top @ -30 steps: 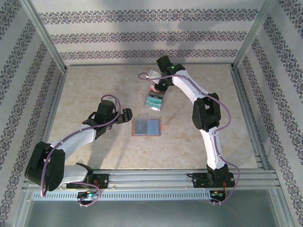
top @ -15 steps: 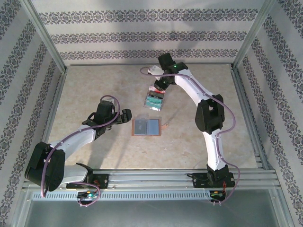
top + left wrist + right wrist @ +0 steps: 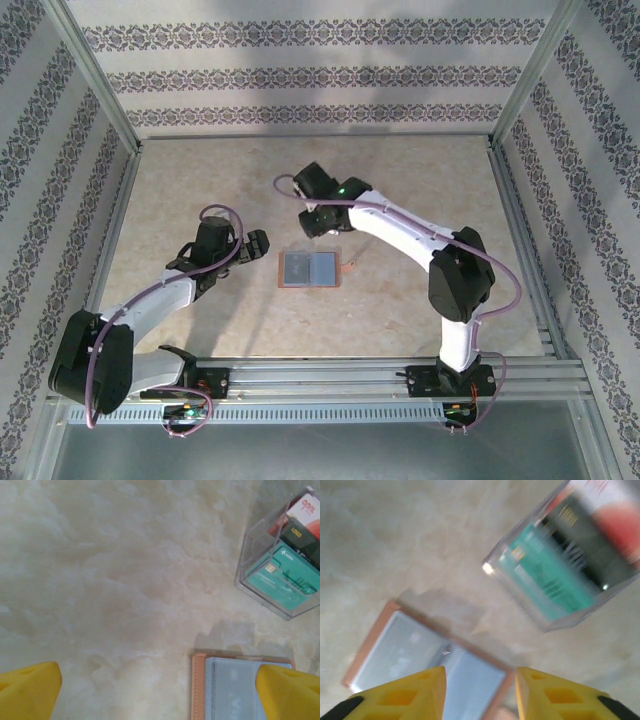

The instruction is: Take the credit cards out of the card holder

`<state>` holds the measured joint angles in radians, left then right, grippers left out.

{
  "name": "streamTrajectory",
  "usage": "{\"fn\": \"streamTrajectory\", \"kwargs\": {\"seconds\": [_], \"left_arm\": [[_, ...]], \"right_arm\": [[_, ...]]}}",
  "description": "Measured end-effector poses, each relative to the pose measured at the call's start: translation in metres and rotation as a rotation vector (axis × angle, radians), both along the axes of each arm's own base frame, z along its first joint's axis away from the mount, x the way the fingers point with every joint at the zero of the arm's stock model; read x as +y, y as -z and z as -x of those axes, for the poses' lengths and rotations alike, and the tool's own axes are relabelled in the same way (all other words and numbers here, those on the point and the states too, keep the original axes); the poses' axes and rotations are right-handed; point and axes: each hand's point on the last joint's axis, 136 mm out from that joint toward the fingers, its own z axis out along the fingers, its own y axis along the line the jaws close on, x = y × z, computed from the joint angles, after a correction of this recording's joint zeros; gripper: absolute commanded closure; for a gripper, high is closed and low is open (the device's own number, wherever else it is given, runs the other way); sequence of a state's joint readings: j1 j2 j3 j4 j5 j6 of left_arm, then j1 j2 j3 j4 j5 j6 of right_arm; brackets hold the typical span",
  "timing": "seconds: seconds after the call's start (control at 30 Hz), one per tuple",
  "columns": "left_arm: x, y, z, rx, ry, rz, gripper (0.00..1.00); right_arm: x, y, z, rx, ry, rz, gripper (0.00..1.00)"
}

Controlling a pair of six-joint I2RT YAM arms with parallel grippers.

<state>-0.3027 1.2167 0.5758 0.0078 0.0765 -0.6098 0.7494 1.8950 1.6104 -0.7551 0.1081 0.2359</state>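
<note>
The card holder [image 3: 309, 268] lies opened flat on the pale marbled table [image 3: 200, 180], its blue-grey inside facing up inside a brown rim, with a small brown tab [image 3: 349, 266] sticking out from its right edge in the top view. No card can be made out in its two pocket panels. The left gripper [image 3: 256, 244] sits just to the left of the card holder, apart from it, with its jaws spread wide and nothing between them. In the left wrist view its yellow fingertips [image 3: 30, 690] stand at opposite edges of the frame, and one overlaps a corner of the card holder [image 3: 225, 690]. The right gripper [image 3: 323, 226] is just beyond the far edge of the card holder. In the right wrist view its yellow fingers [image 3: 400, 695] are parted with a clear gap and grip nothing, and the card holder [image 3: 415, 650] shows below them. Just past the card holder's far right corner stands a clear plastic box [image 3: 260, 587] holding a teal card [image 3: 292, 577], a dark card [image 3: 305, 542] and a red and white card [image 3: 306, 510]. The same box [image 3: 520, 585] appears blurred in the right wrist view.
</note>
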Motion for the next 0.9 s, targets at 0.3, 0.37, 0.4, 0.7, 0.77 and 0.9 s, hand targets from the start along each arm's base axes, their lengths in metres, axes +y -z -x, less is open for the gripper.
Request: {"fn": "streamTrajectory", "kwargs": {"seconds": [0.3,0.37,0.4,0.7,0.77,0.9], "left_arm": [[0.02,-0.006,0.005,-0.035,-0.087,-0.001,0.01],[0.022,-0.005,0.005,-0.034,-0.096,-0.001,0.01],[0.022,-0.005,0.005,-0.033,-0.099,0.001,0.01],[0.025,0.006,0.012,-0.009,-0.117,0.008,0.01],[0.025,0.007,0.013,-0.007,-0.121,0.013,0.01],[0.026,0.012,0.016,0.008,-0.127,0.02,0.01]], "right_arm": [[0.03,0.046,0.054,0.123,0.084,0.002,0.45],[0.039,0.056,0.063,0.141,0.077,0.007,0.44],[0.043,0.062,0.067,0.152,0.073,0.01,0.44],[0.062,0.091,0.075,0.201,0.068,0.031,0.43],[0.064,0.092,0.073,0.196,0.071,0.03,0.43],[0.063,0.094,0.071,0.186,0.076,0.041,0.43]]}}
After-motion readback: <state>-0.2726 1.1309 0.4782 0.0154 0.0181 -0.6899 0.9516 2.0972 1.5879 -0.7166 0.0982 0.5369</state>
